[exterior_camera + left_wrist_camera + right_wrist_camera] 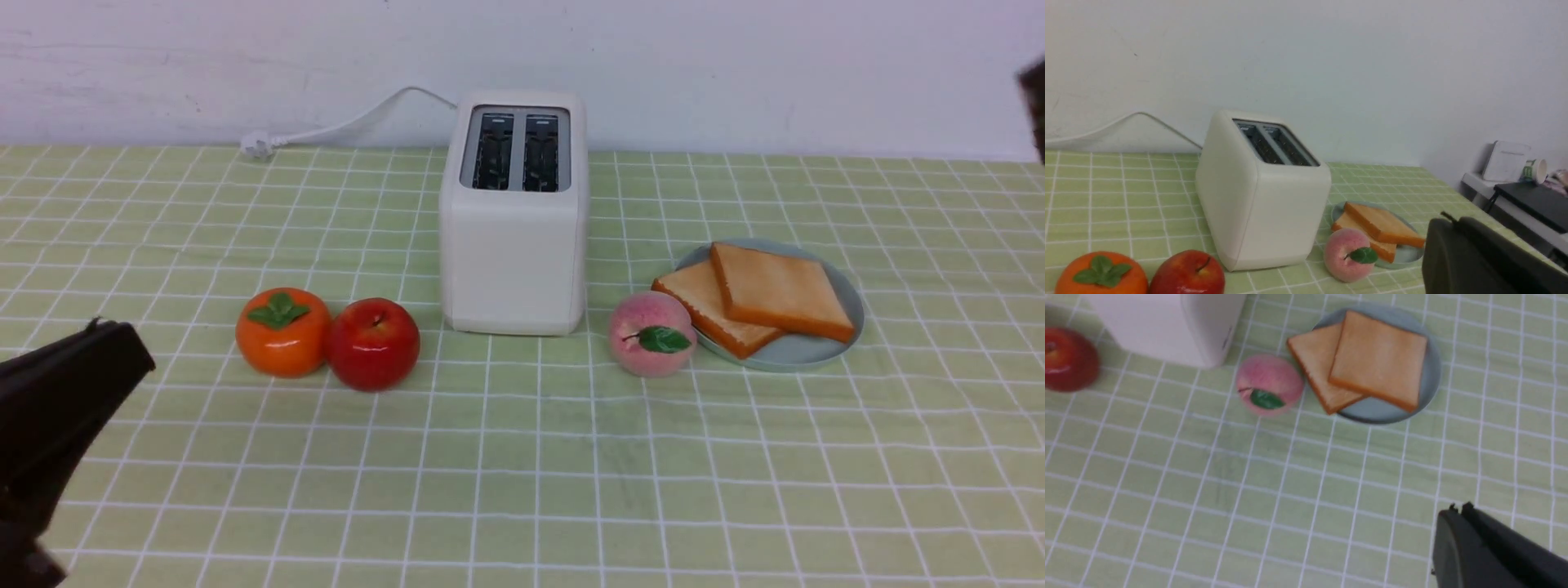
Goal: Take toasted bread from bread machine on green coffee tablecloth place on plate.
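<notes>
Front, left wrist and right wrist views of the bench, covered by the green coffee tablecloth [522, 457].

**Jaws.** The left jaws are pressed together with nothing between them, high over the cloth at the robot's near left. The right jaws are also pressed together and empty. The right wrist view shows them above bare cloth. In the front view only a dark sliver of them shows at the far right edge.

**Task objects.** Both slices of toasted bread lie flat on the plate [796, 353], and none is in either pair of jaws. The upper slice [780, 290] overlaps the lower slice [704, 310], whose corner juts over the plate's rim. The plate lies beyond the tips of the right jaws and to their left, well apart from them. It is far to the right of the left jaws. The bread machine [514, 261] stands upright between the two pairs of jaws and farther back than the left pair. Both of its slots show dark and hold no bread. Its cord [343, 126] trails back toward the wall.

**Other objects.** A peach [651, 333] sits just beside the plate, between it and the bread machine. An orange fruit [283, 332] and a red apple [374, 343] touch each other. They are the objects nearest the left jaws, ahead and to the right of the tips.
</notes>
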Controlling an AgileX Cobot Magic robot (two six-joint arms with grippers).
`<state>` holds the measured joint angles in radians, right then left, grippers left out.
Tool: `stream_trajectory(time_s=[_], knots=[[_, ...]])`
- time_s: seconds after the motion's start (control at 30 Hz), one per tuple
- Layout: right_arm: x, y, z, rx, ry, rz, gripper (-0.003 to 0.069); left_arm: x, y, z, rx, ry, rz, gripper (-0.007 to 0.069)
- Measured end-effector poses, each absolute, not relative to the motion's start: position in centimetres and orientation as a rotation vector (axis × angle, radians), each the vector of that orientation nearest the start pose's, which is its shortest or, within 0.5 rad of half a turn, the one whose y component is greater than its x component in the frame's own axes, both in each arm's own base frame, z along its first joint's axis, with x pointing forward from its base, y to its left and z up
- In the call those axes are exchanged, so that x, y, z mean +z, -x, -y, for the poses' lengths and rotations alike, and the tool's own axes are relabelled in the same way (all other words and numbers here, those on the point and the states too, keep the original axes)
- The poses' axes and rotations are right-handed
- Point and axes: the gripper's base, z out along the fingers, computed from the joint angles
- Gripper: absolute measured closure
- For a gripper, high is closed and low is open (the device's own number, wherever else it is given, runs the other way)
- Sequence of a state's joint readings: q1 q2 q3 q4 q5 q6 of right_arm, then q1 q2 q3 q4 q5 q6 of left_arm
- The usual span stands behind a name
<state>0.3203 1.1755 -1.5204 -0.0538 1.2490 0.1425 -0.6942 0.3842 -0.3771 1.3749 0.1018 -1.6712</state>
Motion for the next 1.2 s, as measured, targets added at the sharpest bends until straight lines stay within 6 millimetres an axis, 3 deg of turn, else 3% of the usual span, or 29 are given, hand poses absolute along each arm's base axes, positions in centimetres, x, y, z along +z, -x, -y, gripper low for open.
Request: stream_trajectory(time_s=[0.2, 0.27, 0.37, 0.4, 0.53, 0.8, 1.2], knots=[[42.4, -12.2, -3.8, 0.198, 0.195, -2.385, 0.0676, 31.1, -5.9, 4.0, -0.764, -0.227, -1.445, 0.0638], [41.6, -10.9, -3.5, 0.211, 0.19, -2.384, 0.0675, 30.4, -5.7, 3.9, -0.763, -0.228, -1.449, 0.0638], [38.3, -6.9, -2.5, 0.273, 0.172, -2.353, 0.0672, 27.8, -5.8, 3.9, -0.745, -0.239, -1.501, 0.0638], [38.1, -6.7, -2.5, 0.279, 0.171, -2.349, 0.0672, 27.8, -5.8, 3.9, -0.745, -0.239, -1.502, 0.0638], [34.1, -4.2, -1.7, 0.355, 0.069, -2.259, 0.0668, 24.9, -6.1, 4.1, -0.716, -0.257, -1.588, 0.0638], [30.5, -4.7, -1.7, 0.391, 0.021, -2.118, 0.0659, 21.9, -6.2, 4.2, -0.685, -0.275, -1.671, 0.0638], [28.6, -5.1, -1.7, 0.357, 0.025, -2.169, 0.0647, 21.8, -6.2, 4.2, -0.681, -0.276, -1.676, 0.0635]])
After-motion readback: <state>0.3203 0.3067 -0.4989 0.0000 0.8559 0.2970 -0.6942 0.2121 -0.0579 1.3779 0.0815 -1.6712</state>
